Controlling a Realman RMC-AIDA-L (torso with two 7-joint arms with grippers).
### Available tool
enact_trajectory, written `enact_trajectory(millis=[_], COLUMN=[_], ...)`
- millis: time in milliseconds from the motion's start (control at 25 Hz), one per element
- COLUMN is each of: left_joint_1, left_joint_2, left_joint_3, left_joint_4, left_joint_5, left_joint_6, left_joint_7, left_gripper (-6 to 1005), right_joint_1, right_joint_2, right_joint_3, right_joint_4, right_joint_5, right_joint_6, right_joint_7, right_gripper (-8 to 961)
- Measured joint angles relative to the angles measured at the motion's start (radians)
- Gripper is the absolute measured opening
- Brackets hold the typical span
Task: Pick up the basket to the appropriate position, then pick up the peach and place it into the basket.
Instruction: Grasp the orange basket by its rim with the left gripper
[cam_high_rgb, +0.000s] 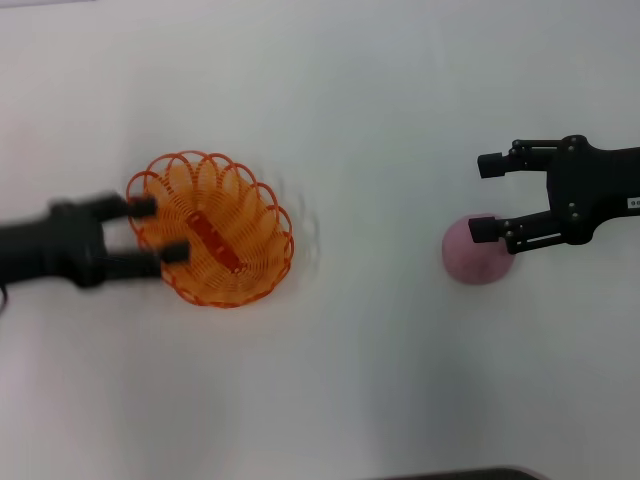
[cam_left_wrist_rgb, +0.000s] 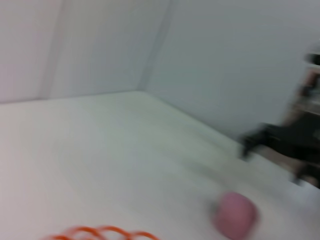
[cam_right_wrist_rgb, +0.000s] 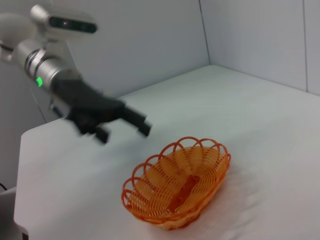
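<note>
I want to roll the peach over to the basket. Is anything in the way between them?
No. In the head view, only bare white table lies between the basket and the peach.

White table runs back to pale walls meeting in a corner. The peach sits on it — round, dusty pink, blurred. A short arc of the basket rim shows, orange loops only. Beyond the peach, the right gripper — dark, smeared, fingers spread apart.
</note>
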Motion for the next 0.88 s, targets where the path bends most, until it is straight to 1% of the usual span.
enact_trajectory(millis=[40, 80, 200, 320, 400, 440, 520, 560, 600, 720, 800, 880], left_joint_1=[-0.007, -0.022, -0.056, -0.105, -0.138, -0.16, -0.222, -0.222, -0.294, -0.368, -0.422, -0.462], left_joint_2=[0.0, 0.0, 0.001, 0.016, 0.024, 0.027, 0.029, 0.029, 0.027, 0.02, 0.012, 0.005], left_joint_3=[0.0, 0.004, 0.038, 0.144, 0.221, 0.259, 0.337, 0.337, 0.388, 0.429, 0.463, 0.482], left_joint_4=[0.027, 0.078, 0.169, 0.268, 0.317, 0.338, 0.372, 0.372, 0.367, 0.328, 0.273, 0.213], left_joint_5=[-0.003, -0.002, 0.013, 0.029, 0.072, 0.111, 0.232, 0.232, 0.354, 0.48, 0.568, 0.633], left_joint_6=[-0.027, -0.074, -0.127, -0.159, -0.184, -0.199, -0.235, -0.235, -0.256, -0.266, -0.28, -0.303], left_joint_7=[-0.057, -0.16, -0.322, -0.474, -0.558, -0.599, -0.692, -0.692, -0.759, -0.81, -0.844, -0.865], left_gripper=[918, 918, 918, 917, 915, 914, 910, 909, 907, 902, 899, 896], right_joint_1=[0.0, 0.0, 0.002, 0.007, 0.01, 0.011, 0.012, 0.012, 0.012, 0.012, 0.012, 0.013], right_joint_2=[0.0, 0.0, 0.0, 0.0, 0.0, 0.0, 0.0, 0.0, 0.0, 0.0, 0.0, 0.0], right_joint_3=[0.0, 0.0, 0.0, -0.001, -0.001, -0.002, -0.002, -0.002, -0.002, -0.002, -0.002, -0.002], right_joint_4=[0.0, 0.0, -0.001, -0.002, -0.004, -0.005, -0.007, -0.007, -0.007, -0.007, -0.006, -0.003], right_joint_5=[0.0, 0.0, 0.0, 0.0, 0.0, -0.001, -0.001, -0.001, -0.001, -0.002, -0.002, -0.002], right_joint_6=[0.0, 0.0, 0.001, 0.002, 0.003, 0.003, 0.003, 0.003, 0.004, 0.006, 0.009, 0.012], right_joint_7=[0.0, 0.0, -0.004, -0.007, -0.008, -0.008, -0.008, -0.008, -0.008, -0.008, -0.011, -0.015], right_gripper=[925, 925, 925, 926, 926, 926, 925, 925, 925, 925, 925, 925])
